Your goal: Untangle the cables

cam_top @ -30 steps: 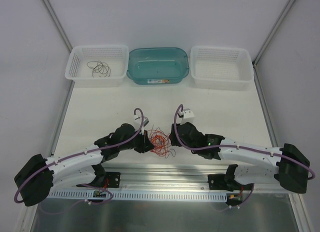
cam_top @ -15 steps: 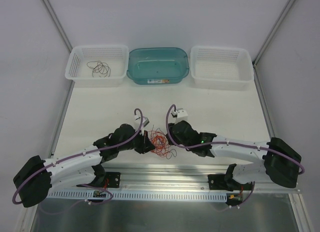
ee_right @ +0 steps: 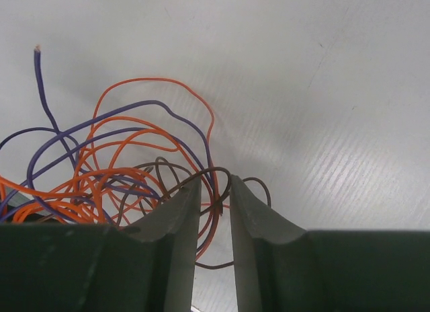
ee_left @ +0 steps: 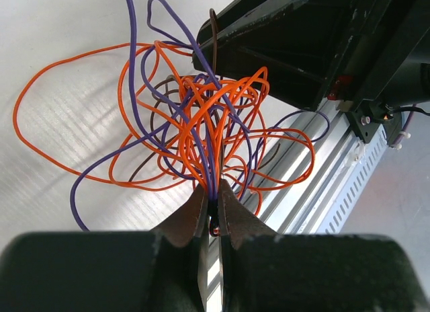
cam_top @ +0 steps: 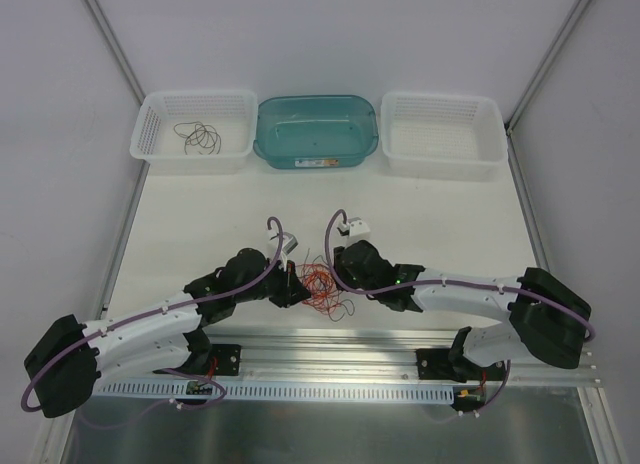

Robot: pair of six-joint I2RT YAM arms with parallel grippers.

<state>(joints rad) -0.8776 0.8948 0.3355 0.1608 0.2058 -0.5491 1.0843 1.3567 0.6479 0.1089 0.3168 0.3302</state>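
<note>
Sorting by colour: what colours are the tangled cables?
Orange, purple and brown cables; clearest in the left wrist view.

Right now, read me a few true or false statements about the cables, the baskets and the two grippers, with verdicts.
1. The left gripper is shut on strands of the cable tangle. True.
2. The right gripper is clamped fully shut. False: its fingers stand apart, a brown strand between them.
3. A dark wire loop lies in the left white basket. True.
4. The tangle holds only orange strands. False: purple and brown ones run through it too.
</note>
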